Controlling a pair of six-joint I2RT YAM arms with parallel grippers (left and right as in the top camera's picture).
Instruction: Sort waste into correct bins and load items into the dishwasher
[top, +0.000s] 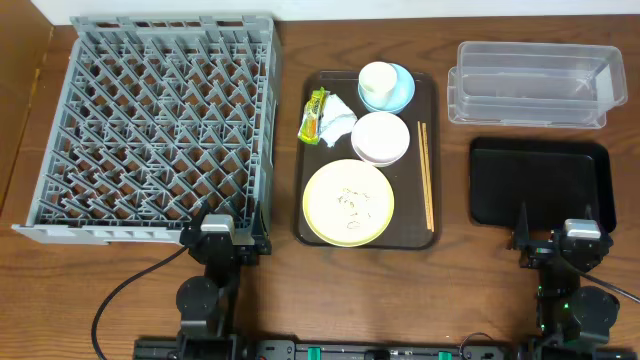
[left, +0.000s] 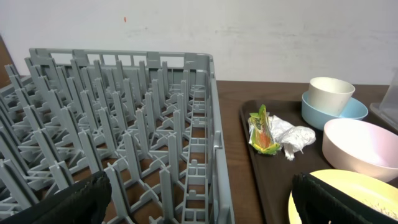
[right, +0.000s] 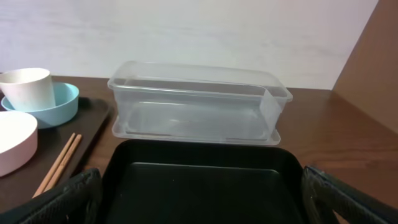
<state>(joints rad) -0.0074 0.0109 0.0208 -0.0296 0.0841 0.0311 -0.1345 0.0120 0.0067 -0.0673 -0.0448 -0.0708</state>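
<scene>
Wooden table, nothing sorted yet: left gripper (left: 199, 204) and right gripper (right: 199, 200) gape empty, flanking the brown serving tray (top: 332, 83). Next, probably: grasp the tray's crumpled napkin (top: 338, 118).

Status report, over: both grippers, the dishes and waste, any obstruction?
Left gripper and right gripper open, empty. Plate, blue bowl, white bowl, cup, chopsticks, napkin, wrapper all on brown tray; dish rack, tub, black tray hold nothing. No obstruction seen.
</scene>
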